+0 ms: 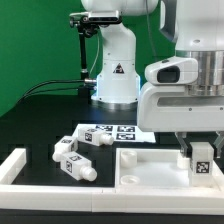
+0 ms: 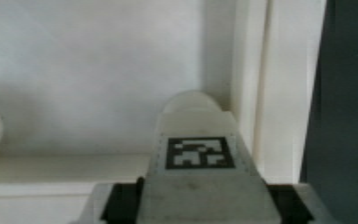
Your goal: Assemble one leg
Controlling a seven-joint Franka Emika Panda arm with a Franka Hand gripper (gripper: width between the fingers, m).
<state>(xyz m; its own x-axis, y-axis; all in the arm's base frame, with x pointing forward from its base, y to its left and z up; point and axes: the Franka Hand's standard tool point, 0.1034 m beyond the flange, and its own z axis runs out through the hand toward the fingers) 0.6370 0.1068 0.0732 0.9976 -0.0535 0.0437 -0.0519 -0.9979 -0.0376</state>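
Leg (image 2: 201, 150) in gripper (image 2: 197, 195) above tabletop (image 2: 87, 90)

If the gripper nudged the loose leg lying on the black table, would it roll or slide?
The loose leg looks like rigid plastic, so probably stiff and light. It lies on its side with a rounded end, so it may roll or pivot. Its flat tagged faces could limit rolling.

legs (image 1: 75, 158): 4 | tabletop (image 1: 150, 172): 1 | marker board (image 1: 127, 131): 1
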